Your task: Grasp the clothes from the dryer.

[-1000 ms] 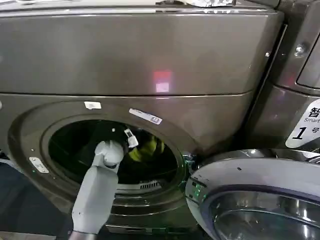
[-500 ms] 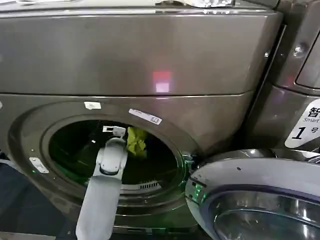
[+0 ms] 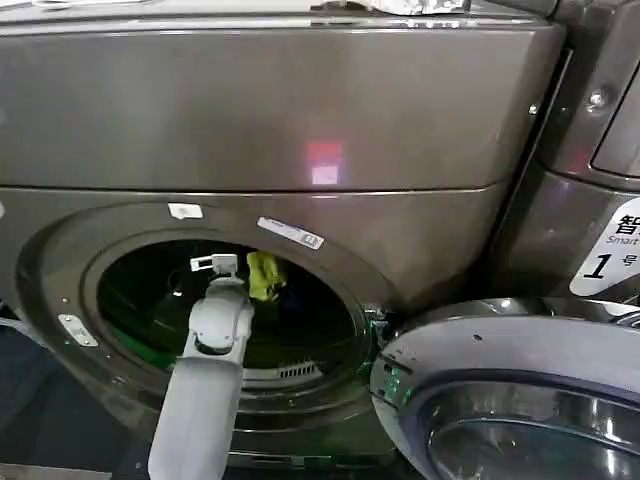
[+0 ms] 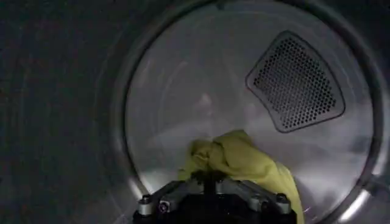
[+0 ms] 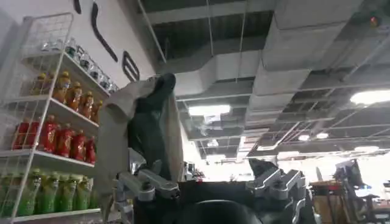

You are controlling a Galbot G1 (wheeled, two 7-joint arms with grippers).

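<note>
The dryer (image 3: 300, 110) is a bronze-grey front loader with its round porthole open. My left arm reaches through the porthole, and the left gripper (image 3: 243, 268) hangs in the upper middle of the opening. It is shut on a bright yellow-green cloth (image 3: 263, 276) that dangles from its tips. In the left wrist view the same cloth (image 4: 247, 161) bunches over the left gripper (image 4: 207, 176), clear of the pale drum wall (image 4: 183, 91). My right gripper (image 5: 213, 179) points up at a ceiling, away from the dryer, its jaws wide apart with nothing between them.
The dryer's door (image 3: 500, 390) stands swung open at the lower right, close to the porthole rim (image 3: 60, 290). A neighbouring machine with a white "1" label (image 3: 612, 250) stands to the right. A perforated vent (image 4: 295, 82) sits in the drum's back wall. Bottle shelves (image 5: 49, 122) stand beside the right gripper.
The left gripper has risen from low in the drum to the upper part of the porthole, bringing the yellow-green cloth up with it. The wrist has turned.
</note>
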